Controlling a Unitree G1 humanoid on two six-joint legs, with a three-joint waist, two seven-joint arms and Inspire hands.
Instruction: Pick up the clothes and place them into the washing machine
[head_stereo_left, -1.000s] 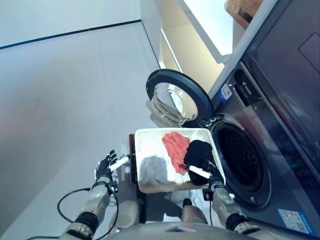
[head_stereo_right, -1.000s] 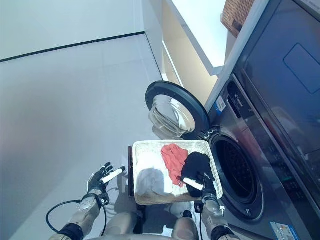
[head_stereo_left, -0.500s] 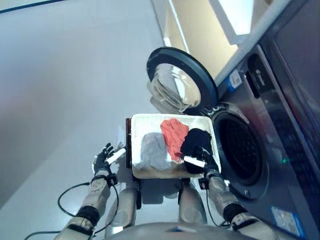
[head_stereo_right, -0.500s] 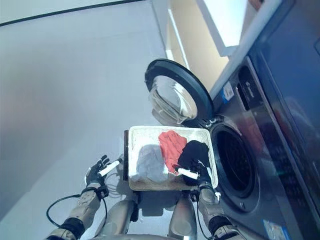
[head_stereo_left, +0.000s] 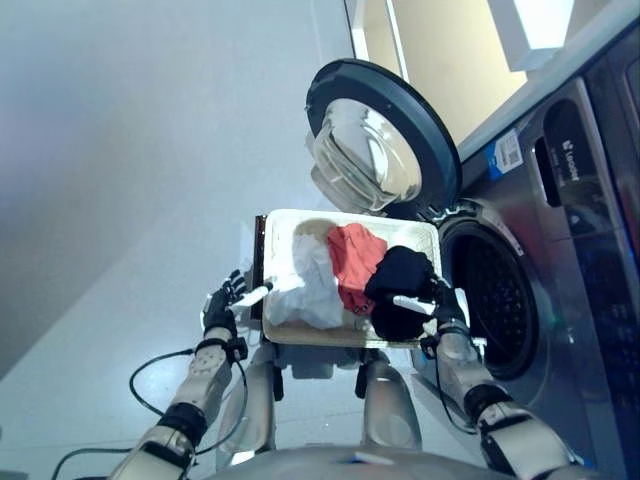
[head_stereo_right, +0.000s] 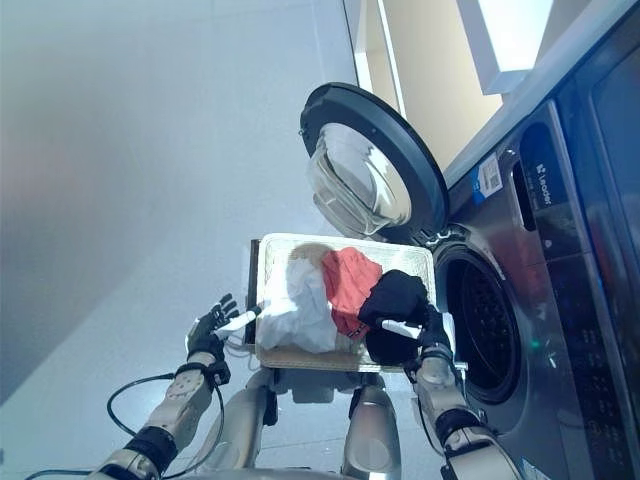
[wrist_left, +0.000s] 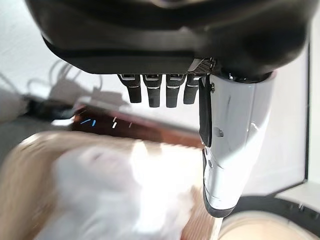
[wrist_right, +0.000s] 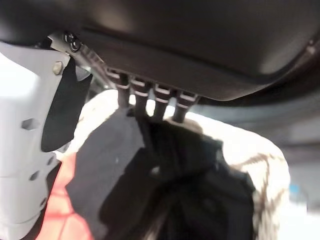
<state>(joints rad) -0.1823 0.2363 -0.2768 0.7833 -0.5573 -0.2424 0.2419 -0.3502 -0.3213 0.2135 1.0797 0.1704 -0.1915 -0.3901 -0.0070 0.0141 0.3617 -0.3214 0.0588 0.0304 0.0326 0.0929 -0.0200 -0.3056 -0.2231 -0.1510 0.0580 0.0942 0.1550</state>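
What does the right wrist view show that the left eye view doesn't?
Only the right wrist view shows the right hand fingers pointing down at the black garment. Only the left eye view shows the washer with its door open, the left hand open beside the basket, and the white garment. Both show the black garment, the red one next to it, and the basket rim.

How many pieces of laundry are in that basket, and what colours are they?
White garment: 1
Red garment: 1
Black garment: 1
Total: 3, all in the basket beside the open washing machine.
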